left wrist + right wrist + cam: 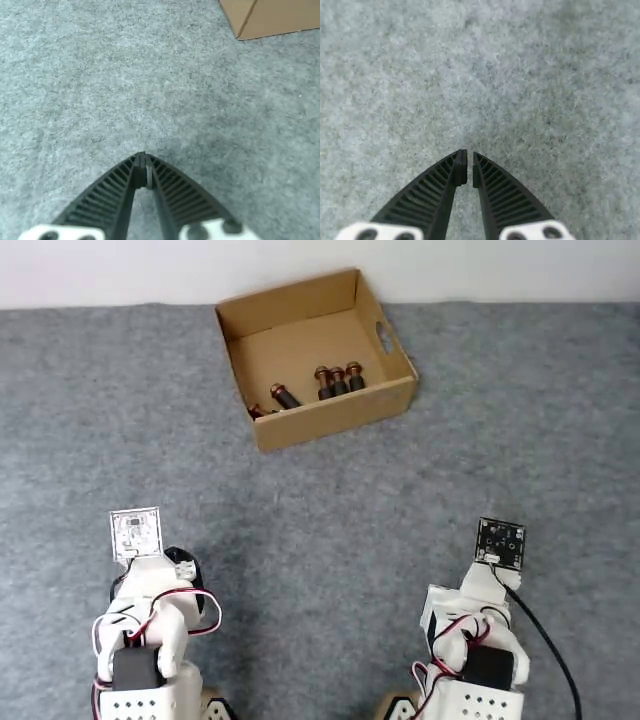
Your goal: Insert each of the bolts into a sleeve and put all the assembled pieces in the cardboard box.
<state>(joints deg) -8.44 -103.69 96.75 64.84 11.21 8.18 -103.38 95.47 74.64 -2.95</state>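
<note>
- Left gripper (143, 166): jaws clenched tip to tip, nothing held.
- Right gripper (468, 169): jaws closed to a hairline gap, nothing held.
- Assembled pieces (338, 380) lie inside the cardboard box (300, 295), far side of the grey mat (320, 530).

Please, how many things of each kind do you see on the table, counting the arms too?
Robot arms: 2
Cardboard box: 1
Bolt pieces in the box: 4, perhaps a half-hidden fifth
Total: 7
</note>
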